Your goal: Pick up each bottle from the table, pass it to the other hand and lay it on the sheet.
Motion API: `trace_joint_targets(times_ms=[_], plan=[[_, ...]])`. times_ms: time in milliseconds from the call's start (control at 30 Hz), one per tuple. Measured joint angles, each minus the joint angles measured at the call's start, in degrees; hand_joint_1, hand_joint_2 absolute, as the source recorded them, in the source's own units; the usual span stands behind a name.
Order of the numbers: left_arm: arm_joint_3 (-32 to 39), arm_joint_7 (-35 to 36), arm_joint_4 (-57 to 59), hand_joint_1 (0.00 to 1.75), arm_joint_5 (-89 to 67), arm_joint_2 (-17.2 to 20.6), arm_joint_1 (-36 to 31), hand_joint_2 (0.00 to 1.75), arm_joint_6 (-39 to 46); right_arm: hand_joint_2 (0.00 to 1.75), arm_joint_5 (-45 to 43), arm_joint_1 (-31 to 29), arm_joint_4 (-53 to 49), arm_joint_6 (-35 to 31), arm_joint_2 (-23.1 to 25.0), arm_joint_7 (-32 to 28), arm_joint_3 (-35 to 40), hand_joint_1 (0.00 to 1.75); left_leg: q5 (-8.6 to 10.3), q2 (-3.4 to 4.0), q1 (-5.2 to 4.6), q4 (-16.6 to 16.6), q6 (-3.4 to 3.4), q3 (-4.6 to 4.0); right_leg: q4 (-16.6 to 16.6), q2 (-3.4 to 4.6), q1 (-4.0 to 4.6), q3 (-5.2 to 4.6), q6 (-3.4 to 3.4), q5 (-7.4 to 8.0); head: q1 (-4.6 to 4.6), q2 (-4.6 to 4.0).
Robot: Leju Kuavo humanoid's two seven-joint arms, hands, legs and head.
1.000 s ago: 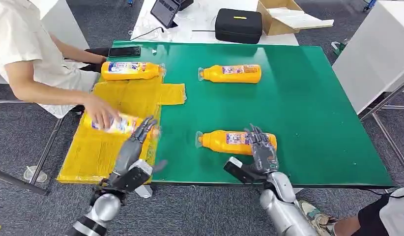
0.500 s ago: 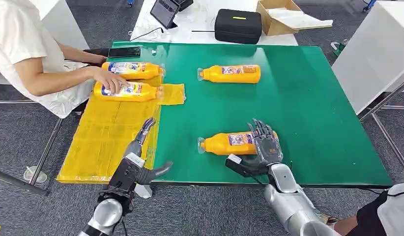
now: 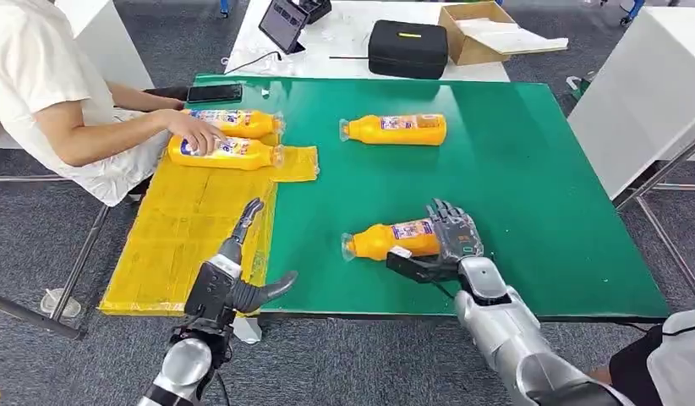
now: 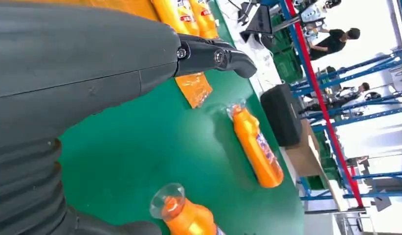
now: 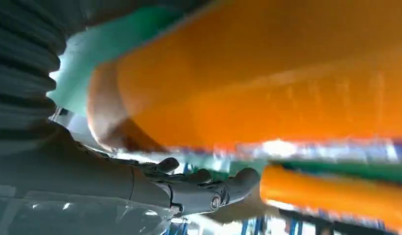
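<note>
1. The right hand (image 3: 452,239) gripped the near bottle (image 3: 386,240) by its base end, at about 5 o'clock on the green surface (image 3: 539,194), cap pointing toward 9 o'clock.
2. The left hand (image 3: 236,275) hovered with fingers spread and nothing in it, over the yellow sheet's (image 3: 183,237) near edge at 7 o'clock.
3. Another bottle (image 3: 395,128) lay at 12 o'clock.
4. A person's hand (image 3: 194,132) rested on one of two bottles (image 3: 226,152) lying on the sheet at 10 o'clock.

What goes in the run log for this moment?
right hand: grips near bottle | left hand: open over sheet edge | handover: pending
</note>
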Motion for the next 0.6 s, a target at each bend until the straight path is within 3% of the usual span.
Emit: trace_joint_targets(times_ms=[200,367,433,533,600], plan=[[0.1,0.0,0.7,0.0,0.4,-1.0,-0.5,1.75,-0.1,1.75,-2.0,-3.7,3.0,10.1,-0.4,2.0,0.4,1.75,-0.01,-0.12,0.01,0.0,0.05,0.36,-0.1,-0.04,0.01,-0.01,0.0,-0.11,0.0,0.0],[0.1,-0.3,1.3,0.0,0.4,-1.2,-0.8,1.75,-0.2,1.75,-4.3,-4.8,4.0,11.9,-1.1,-0.6,0.4,1.75,-0.12,-0.1,0.01,0.0,0.14,0.65,-0.1,-0.02,0.01,0.35,0.15,-0.1,-0.02,0.0],[0.1,-0.9,1.6,0.0,1.0,-1.2,-1.1,1.75,-0.5,1.75,-7.0,-5.1,4.5,13.4,-1.5,-4.5,-0.1,1.75,-0.26,-0.07,0.03,0.0,0.16,0.9,-0.2,0.0,0.05,0.58,0.19,-0.18,-0.02,0.02],[-0.1,-3.2,2.3,0.0,3.2,-1.2,-1.4,1.75,-1.3,1.75,-19.8,-5.5,4.6,22.9,-3.6,-20.6,-2.9,1.75,-0.61,0.0,0.09,0.0,0.07,1.43,-0.3,0.07,0.09,1.18,0.14,-0.44,0.04,0.0],[0.0,-3.6,2.6,0.0,5.0,-1.3,-1.4,1.75,-1.2,1.75,-25.4,-4.0,4.3,24.9,-4.2,-26.9,-4.7,1.75,-0.89,0.42,0.12,0.0,0.07,1.66,-0.4,0.47,0.16,2.06,0.12,-0.42,0.02,0.0]])
